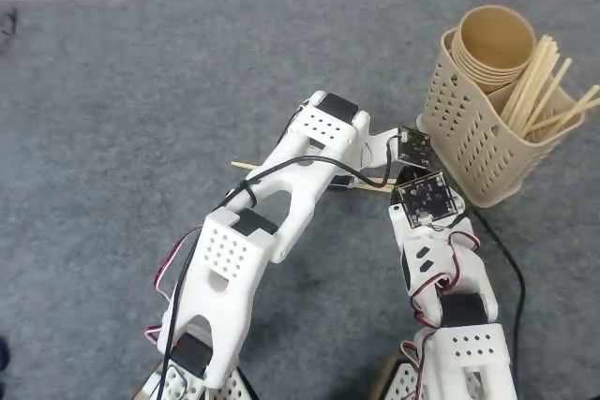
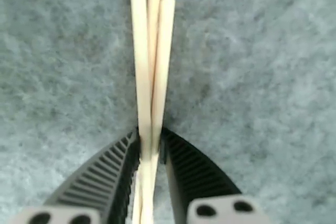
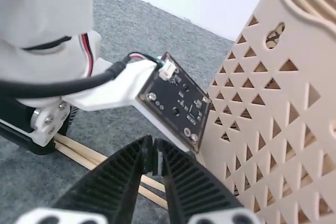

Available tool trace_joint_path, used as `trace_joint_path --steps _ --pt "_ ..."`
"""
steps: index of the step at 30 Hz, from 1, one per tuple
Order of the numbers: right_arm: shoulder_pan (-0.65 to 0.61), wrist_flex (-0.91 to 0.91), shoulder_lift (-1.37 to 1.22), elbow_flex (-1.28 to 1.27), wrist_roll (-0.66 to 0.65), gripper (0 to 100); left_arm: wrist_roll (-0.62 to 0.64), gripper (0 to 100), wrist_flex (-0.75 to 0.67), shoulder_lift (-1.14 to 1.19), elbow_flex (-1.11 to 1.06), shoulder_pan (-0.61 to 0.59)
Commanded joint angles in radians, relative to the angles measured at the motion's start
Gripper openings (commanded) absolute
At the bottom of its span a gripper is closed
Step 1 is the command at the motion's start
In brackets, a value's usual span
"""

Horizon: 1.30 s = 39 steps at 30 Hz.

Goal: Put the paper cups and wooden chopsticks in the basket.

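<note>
A grey mat (image 1: 122, 110) covers the table. The left arm (image 1: 239, 250) stretches across its middle toward the far right corner. The right arm (image 1: 441, 269) stands just beside it, nearer the right edge.

The beige basket (image 1: 469, 138), its walls full of small cut-out holes, sits at the far right of the mat. It has two compartments. One holds a nested stack of paper cups (image 1: 494, 39), open ends up. The other, on the side toward the right edge, holds a bundle of chopsticks (image 1: 536, 81) that stand leaning, with their ends fanned out above the rim.

A few loose chopsticks (image 1: 253, 168) lie low over the mat, outside the basket and just left of it, with the left arm's wrist over their middle. The left gripper (image 2: 150, 145) has its dark ribbed fingers pressed in on these sticks from both sides, pinching them side by side.

The right gripper (image 3: 156, 153) hangs just beside the basket's wall, above one end of the same sticks. Its fingers are pressed together with nothing between them. The circuit board (image 3: 176, 103) on the left wrist is close in front of it.
</note>
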<state>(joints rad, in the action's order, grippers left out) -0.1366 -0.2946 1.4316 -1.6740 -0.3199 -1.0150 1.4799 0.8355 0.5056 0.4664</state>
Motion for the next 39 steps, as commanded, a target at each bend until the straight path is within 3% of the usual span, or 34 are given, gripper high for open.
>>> trace_joint_path --steps 1,8,16,21,31,39 --pt "0.012 0.024 0.019 -0.015 0.002 0.6 -0.026 1 0.049 0.006 0.019 0.034" --pt "0.012 0.024 0.019 -0.015 0.002 0.6 -0.058 1 0.075 -0.011 0.030 0.051" --pt "0.012 0.024 0.019 -0.015 0.002 0.6 -0.057 1 0.209 -0.063 0.162 0.018" --pt "0.015 0.024 0.019 -0.015 0.002 0.6 0.002 1 0.273 -0.087 0.277 0.017" --pt "0.048 0.021 0.021 -0.006 0.011 0.6 0.109 1 0.272 -0.210 0.355 0.000" --pt "0.206 -0.099 0.154 0.041 0.252 0.6 0.190 1 0.193 -0.222 0.389 -0.008"
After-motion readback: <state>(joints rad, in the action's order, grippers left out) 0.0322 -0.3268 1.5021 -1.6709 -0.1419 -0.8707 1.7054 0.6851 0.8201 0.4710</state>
